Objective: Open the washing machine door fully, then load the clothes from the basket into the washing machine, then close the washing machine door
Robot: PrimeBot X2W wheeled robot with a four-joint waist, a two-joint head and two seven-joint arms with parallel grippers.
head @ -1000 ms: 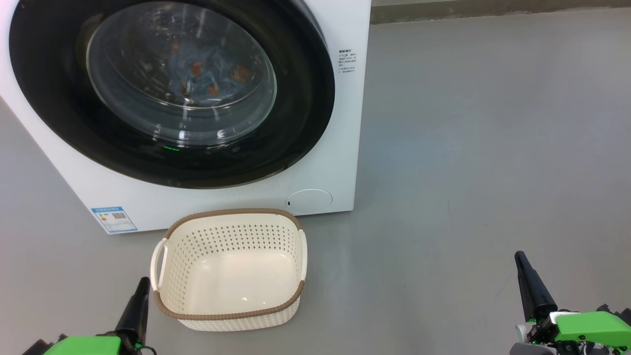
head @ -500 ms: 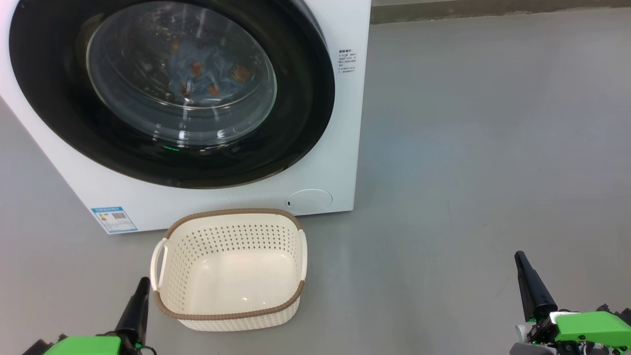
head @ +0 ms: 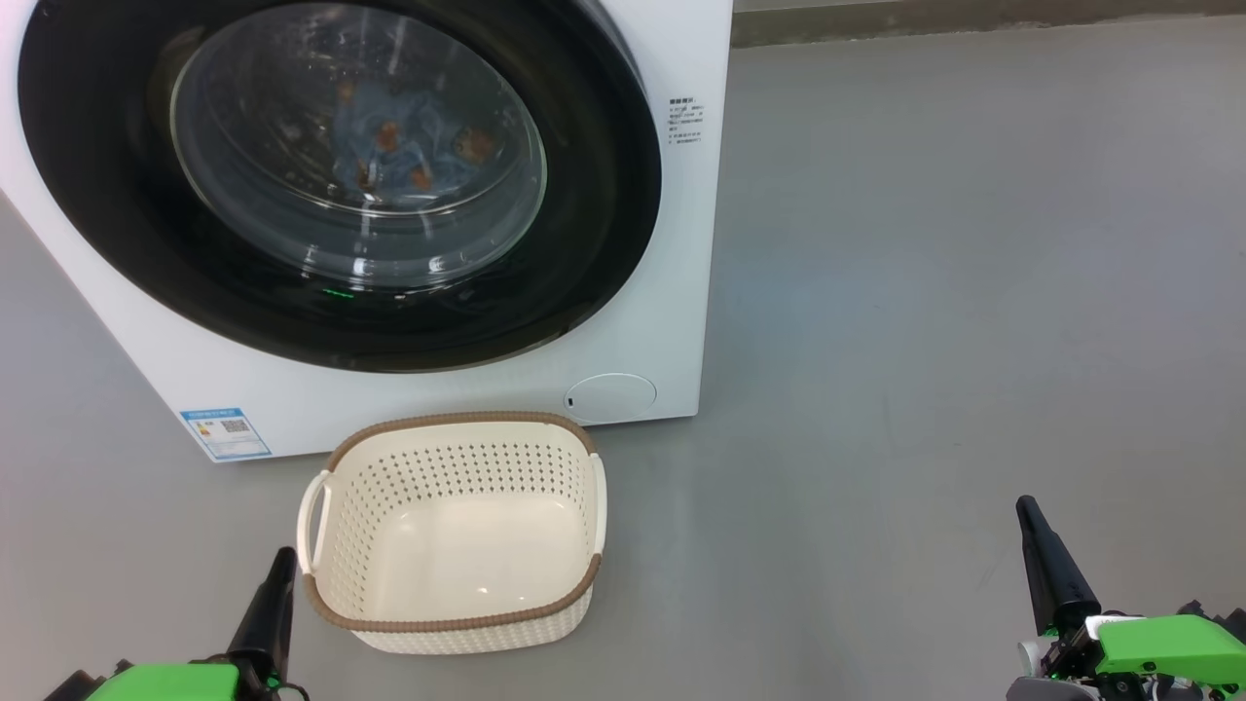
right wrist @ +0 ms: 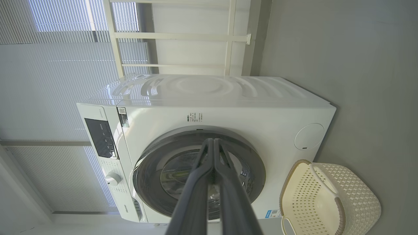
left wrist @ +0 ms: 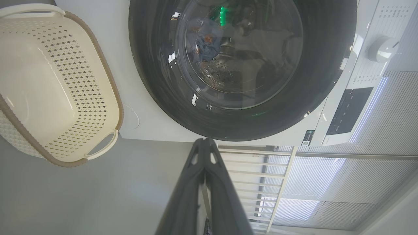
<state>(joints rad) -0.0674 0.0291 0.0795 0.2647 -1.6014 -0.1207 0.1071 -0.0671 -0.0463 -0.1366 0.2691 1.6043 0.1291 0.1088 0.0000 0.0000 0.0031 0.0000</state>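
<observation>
Your door (head: 604, 195) sits shut on the washer (head: 672, 321), ahead of both claws, with the clothes (head: 409, 146) showing blue behind it. The basket (head: 458, 421) lies empty just below. Your left claw (head: 282, 565) is just beside the basket and nearer the door; the right claw (head: 1030, 521) is well off to the right. Both are pinched closed on nothing. The task looks done to me.

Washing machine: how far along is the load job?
Done: basket empty, clothes inside the washer, seen through the shut door. In hand: nothing; left gripper and right gripper are shut and empty, low, apart from the washer. Left: nothing that I can see.
</observation>
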